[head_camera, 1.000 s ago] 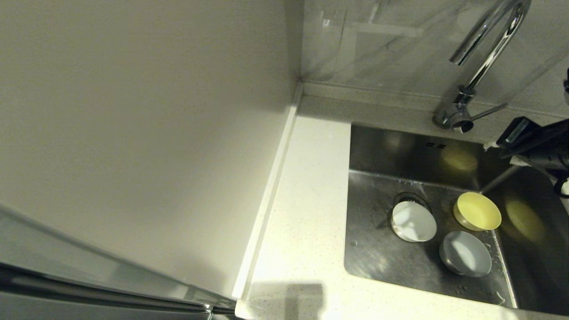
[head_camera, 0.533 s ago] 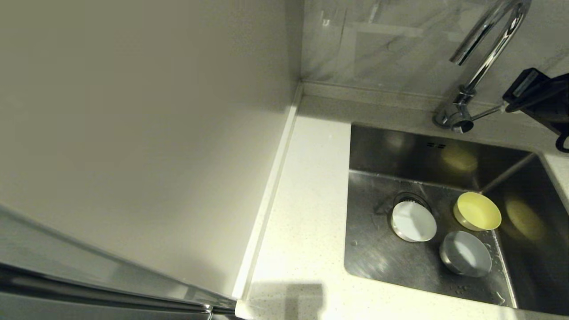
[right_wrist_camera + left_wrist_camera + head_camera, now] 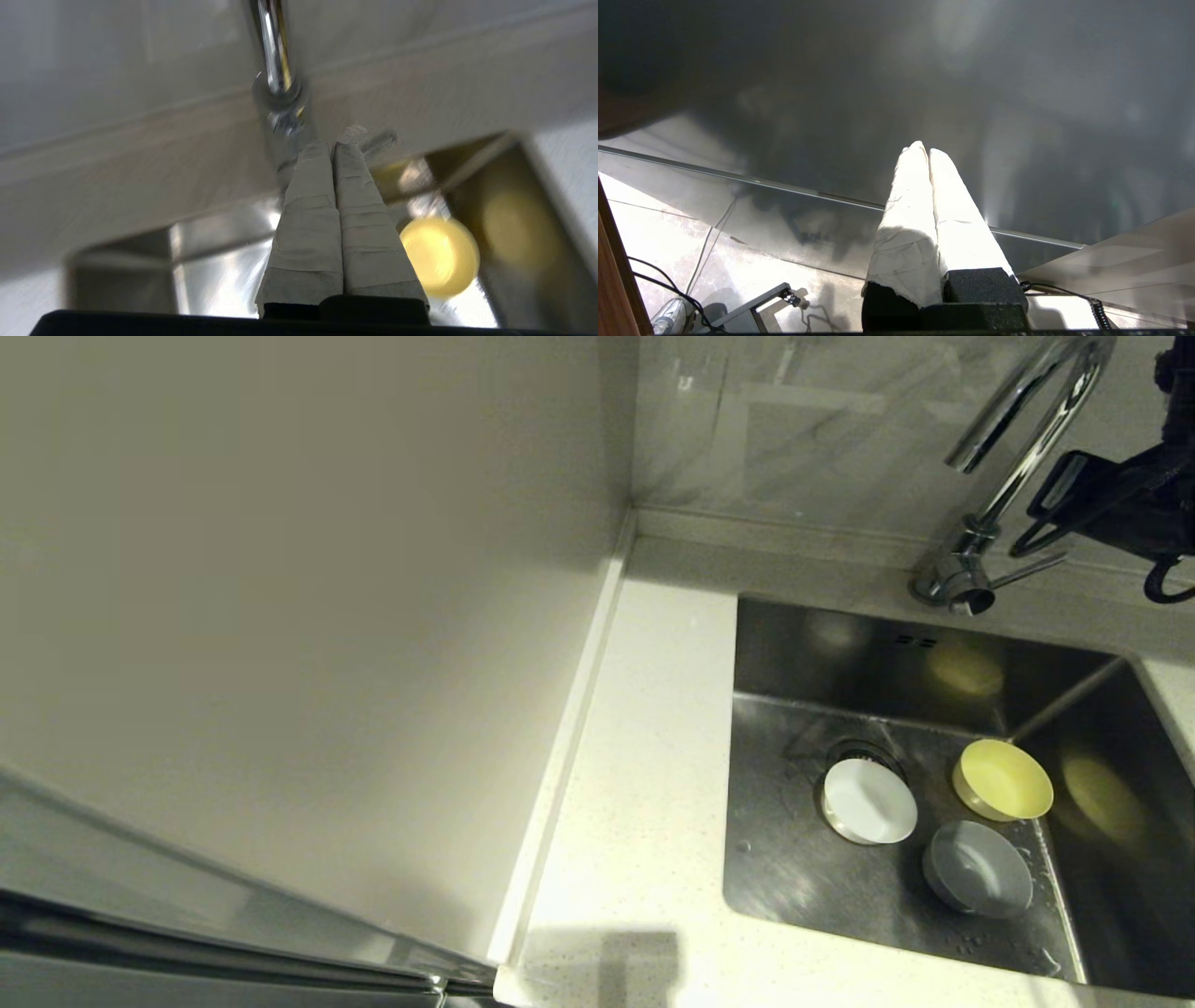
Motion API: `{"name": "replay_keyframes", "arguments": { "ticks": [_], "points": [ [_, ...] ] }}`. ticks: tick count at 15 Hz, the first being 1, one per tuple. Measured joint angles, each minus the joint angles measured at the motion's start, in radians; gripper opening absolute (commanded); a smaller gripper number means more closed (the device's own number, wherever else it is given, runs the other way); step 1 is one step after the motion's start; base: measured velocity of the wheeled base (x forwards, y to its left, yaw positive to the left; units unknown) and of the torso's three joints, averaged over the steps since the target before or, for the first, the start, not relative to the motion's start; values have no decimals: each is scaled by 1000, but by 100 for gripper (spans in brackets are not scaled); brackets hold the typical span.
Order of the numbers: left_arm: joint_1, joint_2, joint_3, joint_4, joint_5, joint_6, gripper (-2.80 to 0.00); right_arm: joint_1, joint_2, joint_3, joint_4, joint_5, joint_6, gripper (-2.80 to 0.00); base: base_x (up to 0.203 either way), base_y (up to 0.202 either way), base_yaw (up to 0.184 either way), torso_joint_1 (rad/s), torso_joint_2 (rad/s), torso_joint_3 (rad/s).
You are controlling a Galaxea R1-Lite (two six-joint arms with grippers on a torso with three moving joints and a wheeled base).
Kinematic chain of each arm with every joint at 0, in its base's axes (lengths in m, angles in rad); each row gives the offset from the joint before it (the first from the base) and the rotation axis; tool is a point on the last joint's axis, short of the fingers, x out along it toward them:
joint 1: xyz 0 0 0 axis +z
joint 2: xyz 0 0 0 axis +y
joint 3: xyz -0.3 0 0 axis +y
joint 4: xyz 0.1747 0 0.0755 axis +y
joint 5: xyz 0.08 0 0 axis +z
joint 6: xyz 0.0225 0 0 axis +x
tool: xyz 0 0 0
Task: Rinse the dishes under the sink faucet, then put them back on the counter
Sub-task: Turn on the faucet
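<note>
Since half a second ago the right arm has swung up and inward, so the right gripper now sits beside the faucet's neck, just above the side lever; its taped fingers are pressed together with nothing between them. Nothing else has shifted.

At the scene's 9 o'clock side stands the cream wall panel, with the white speckled counter running along its foot. Right of that, toward 4 o'clock, the steel sink holds all three dishes. At 2 o'clock the chrome faucet rises from the back ledge, its thin lever pointing toward 3 o'clock.

Inside the basin, the white bowl partly covers the drain, the bluish-white bowl lies at its 4 o'clock, and the yellow bowl lies at its 3 o'clock.

Away from the sink, the left gripper hangs parked, fingers closed against each other.
</note>
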Motion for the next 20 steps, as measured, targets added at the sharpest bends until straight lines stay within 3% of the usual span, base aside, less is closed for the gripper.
{"name": "replay_keyframes", "arguments": {
  "ticks": [6, 13, 20],
  "points": [
    [1, 0, 0, -1, 0, 0, -280, 9, 90, -41, -84, -82, -103, -280, 0, 0, 0, 0, 0, 0],
    [0, 0, 0, 0, -1, 0, -280, 9, 203, -147, -84, -119, -148, -280, 0, 0, 0, 0, 0, 0],
    [1, 0, 0, 0, 0, 0, -280, 6, 242, -159, -71, -206, -200, -280, 0, 0, 0, 0, 0, 0]
  ]
}}
